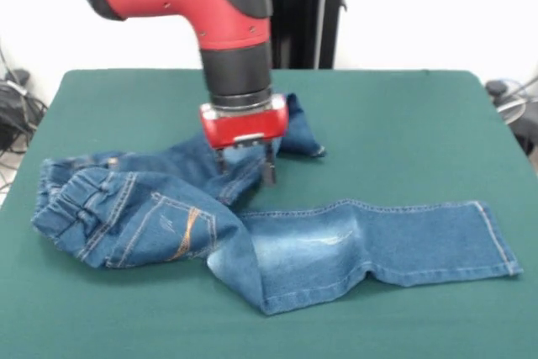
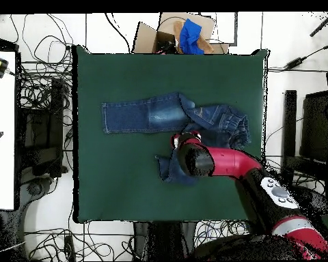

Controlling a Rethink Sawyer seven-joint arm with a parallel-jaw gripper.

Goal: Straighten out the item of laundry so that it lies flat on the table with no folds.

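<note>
End effector (image 1: 245, 167) down on jeans (image 1: 277, 233)

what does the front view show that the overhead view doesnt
Only the front view shows the gripper's fingers down at the crumpled leg, plus the orange pocket stitching.

Only the overhead view shows the whole table and a cardboard box beyond the table's edge.

Both show the jeans: one leg flat and straight, the other bunched under the arm.
</note>
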